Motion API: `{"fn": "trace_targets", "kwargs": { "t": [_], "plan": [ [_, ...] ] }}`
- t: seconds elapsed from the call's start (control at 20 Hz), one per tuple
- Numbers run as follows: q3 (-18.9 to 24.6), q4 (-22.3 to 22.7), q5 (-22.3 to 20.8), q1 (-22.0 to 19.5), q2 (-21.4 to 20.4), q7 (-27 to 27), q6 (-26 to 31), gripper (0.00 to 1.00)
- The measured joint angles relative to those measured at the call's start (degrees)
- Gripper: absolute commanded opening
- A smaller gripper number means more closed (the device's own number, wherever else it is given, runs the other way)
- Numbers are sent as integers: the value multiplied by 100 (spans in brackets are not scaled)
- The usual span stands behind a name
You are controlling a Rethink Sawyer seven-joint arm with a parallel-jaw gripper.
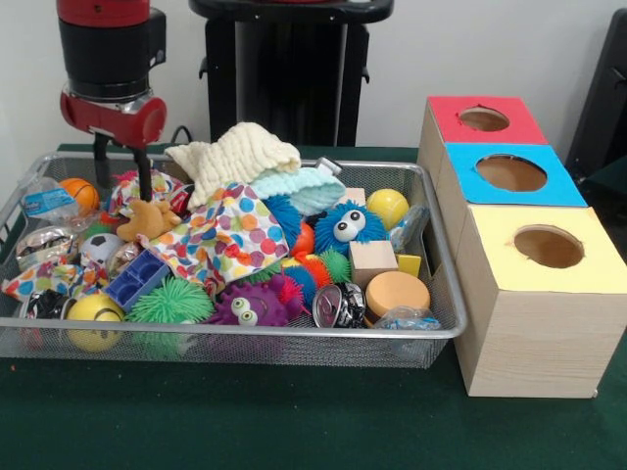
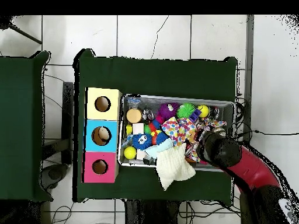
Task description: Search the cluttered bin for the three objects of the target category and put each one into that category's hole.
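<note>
The cluttered bin, a silver wire-mesh basket (image 1: pixel 245 333), sits on the green table and is full of toys; it also shows in the overhead view (image 2: pixel 175 98). My gripper (image 1: pixel 122 184) hangs over the bin's far left corner, with its two black fingers apart and empty. The fingertips dip among the toys just above a tan teddy (image 1: pixel 147 220). In the overhead view the arm's head (image 2: pixel 219 150) hides the fingers. Three wooden boxes, each with a round hole, stand to the right of the bin: red top (image 1: pixel 485 119), blue top (image 1: pixel 509 174), yellow top (image 1: pixel 549 250).
The bin holds a cream waffle cloth (image 1: pixel 235 152), a polka-dot cloth (image 1: pixel 230 235), a blue fuzzy toy with eyes (image 1: pixel 348 225), a purple fuzzy toy (image 1: pixel 250 304), a green spiky ball (image 1: pixel 171 302), a yellow ball (image 1: pixel 388 206), a wooden block (image 1: pixel 372 259) and an orange disc (image 1: pixel 397 292).
</note>
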Motion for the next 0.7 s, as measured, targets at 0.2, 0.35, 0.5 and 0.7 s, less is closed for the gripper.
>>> {"fn": "trace_targets", "kwargs": {
  "t": [0.2, 0.35, 0.5, 0.7],
  "plan": [
    [5, -1, -1, -163, 70, 0, -1, 100],
    [7, -4, -58, -232, 103, 0, -1, 100],
    [13, -5, -112, -240, 133, 0, -1, 100],
    [19, -6, -121, -240, 141, 0, -1, 100]
  ]
}}
